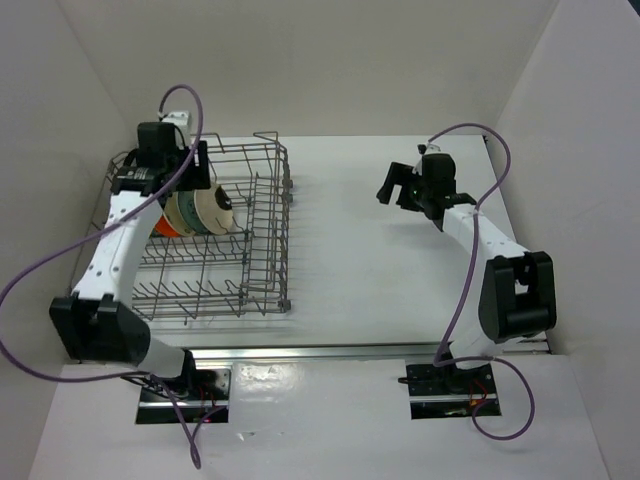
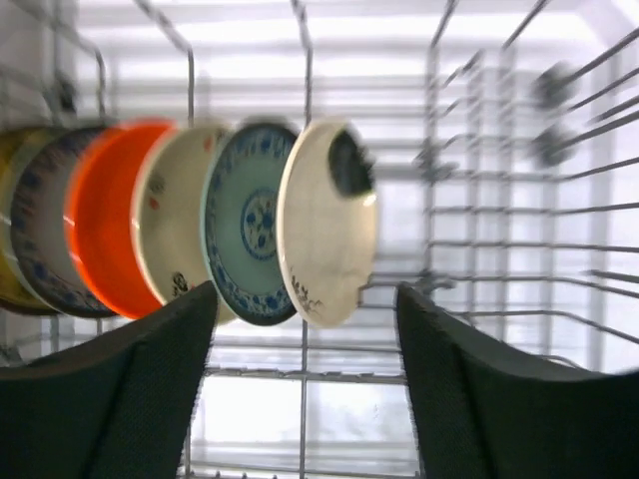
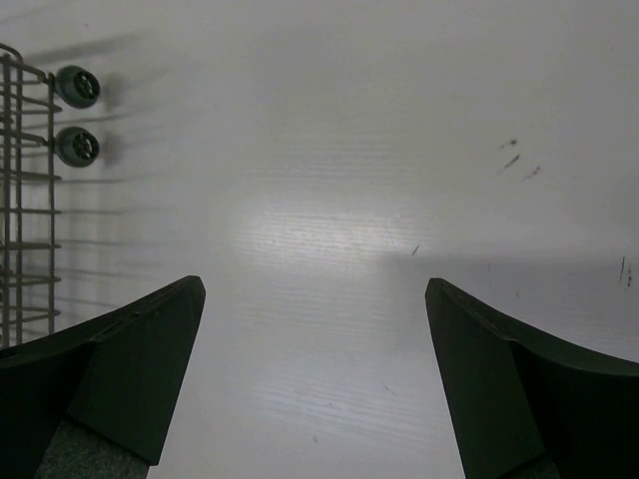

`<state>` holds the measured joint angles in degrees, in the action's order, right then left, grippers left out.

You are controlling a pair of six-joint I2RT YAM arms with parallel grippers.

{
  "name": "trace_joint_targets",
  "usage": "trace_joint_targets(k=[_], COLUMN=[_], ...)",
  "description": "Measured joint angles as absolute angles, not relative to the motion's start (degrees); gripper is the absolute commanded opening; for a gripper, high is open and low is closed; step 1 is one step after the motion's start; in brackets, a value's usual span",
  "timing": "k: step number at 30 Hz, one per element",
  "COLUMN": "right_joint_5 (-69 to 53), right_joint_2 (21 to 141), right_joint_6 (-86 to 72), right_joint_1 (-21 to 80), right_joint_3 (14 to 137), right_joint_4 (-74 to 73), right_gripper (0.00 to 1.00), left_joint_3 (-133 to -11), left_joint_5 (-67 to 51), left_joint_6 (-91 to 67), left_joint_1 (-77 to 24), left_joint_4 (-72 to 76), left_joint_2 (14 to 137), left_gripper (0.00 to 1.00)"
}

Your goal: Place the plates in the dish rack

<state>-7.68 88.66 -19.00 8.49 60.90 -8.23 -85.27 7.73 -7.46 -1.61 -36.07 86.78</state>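
White table (image 1: 380, 260), plain white walls (image 1: 300, 60), metal rail (image 1: 330, 352) at its near edge

Top: high overhead. Left wrist: close inside dish rack (image 1: 268, 235). Right wrist: low, sharing rack edge.

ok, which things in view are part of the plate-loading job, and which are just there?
Job:
dish rack
standing in it: gold plate, dark blue plate, orange plate, beige plate, blue-and-white plate, second beige plate
left gripper, open by them

Just there:
right gripper, open above the table
purple cables
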Motion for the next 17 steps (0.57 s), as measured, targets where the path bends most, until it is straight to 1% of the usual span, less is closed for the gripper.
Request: trace_joint_targets(k=[1,3,5,9,17], right_joint_5=[-7.77,-7.84,-7.9,-7.84,-7.77], right_joint_2=[89.19,90.06,90.78,91.11,91.09], right_joint_6=[-19.0,-19.0,-19.0,-18.74,-17.93], right_joint_1=[8.49,8.49,8.49,8.49,8.49], right_joint_3=[62.13,64.79,67.46,71.88,75.44], right_joint_4=[-8.25,-8.56,-8.71,-8.64,-8.56], right_gripper=[1.0,1.0,1.0,1.0,1.0], left_joint_3=[-85.25,-84.77,-82.96,-80.93,-80.73], left_joint_5=[6.9,5.34,3.73,0.54,-3.51], left_joint_6=[-7.42,-7.44,-7.6,-7.79,-7.84], left_joint_1=[-1.61,-1.61,-1.61,-1.61,-1.61], left_joint_4=[-35.48,-33.65,-31.16,-29.45,-29.32], left_joint_2=[84.38,79.2,74.04,67.88,69.41], left_gripper=[0.88,0.95,1.0,1.0,1.0])
